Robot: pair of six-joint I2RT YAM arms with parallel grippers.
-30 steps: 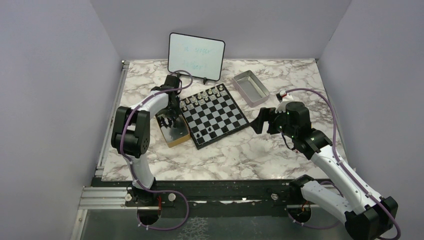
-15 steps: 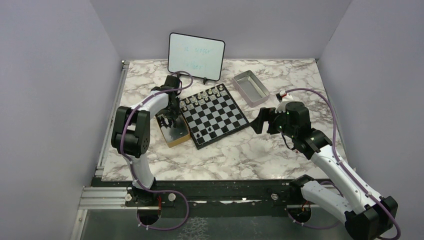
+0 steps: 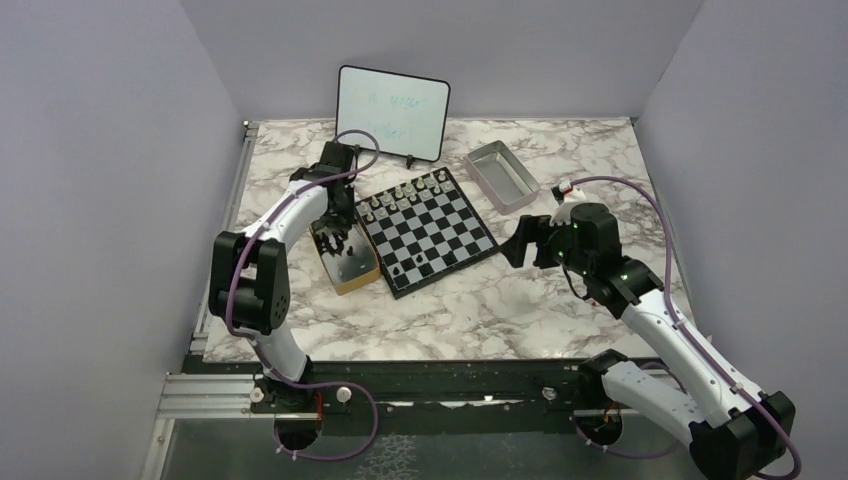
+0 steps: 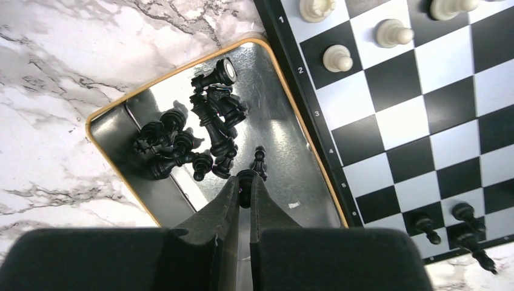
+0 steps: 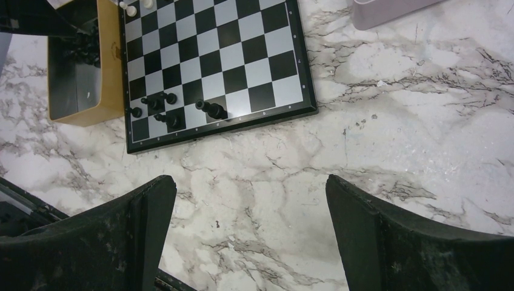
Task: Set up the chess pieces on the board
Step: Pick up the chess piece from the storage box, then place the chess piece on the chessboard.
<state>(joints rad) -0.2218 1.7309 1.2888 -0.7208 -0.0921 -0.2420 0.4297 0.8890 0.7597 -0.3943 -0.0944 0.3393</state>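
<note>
1. Few tiny black chess pieces (image 5: 160, 103) stand on the small checkered board's (image 3: 430, 225) near corner.
2. Most lie in the tan box (image 4: 285, 151) leftward.
3. Left gripper (image 4: 245, 189) pinches one there; right gripper (image 5: 250, 185) gapes, empty.

1. The board (image 3: 440, 235), a small square of black and white checks with a black rim, lay flat on the counter (image 3: 480, 300), turned askew with one corner toward the arms.
2. Most of the black chess pieces (image 4: 200, 142) lay tumbled in a heap inside the tan box (image 5: 85, 113) just beside the board's left edge.
3. A handful (image 5: 160, 106) stood on squares at the board's near corner.
4. One piece (image 4: 245, 182) sat pinched between the closed left fingers (image 4: 221, 215), over the box floor.
</note>
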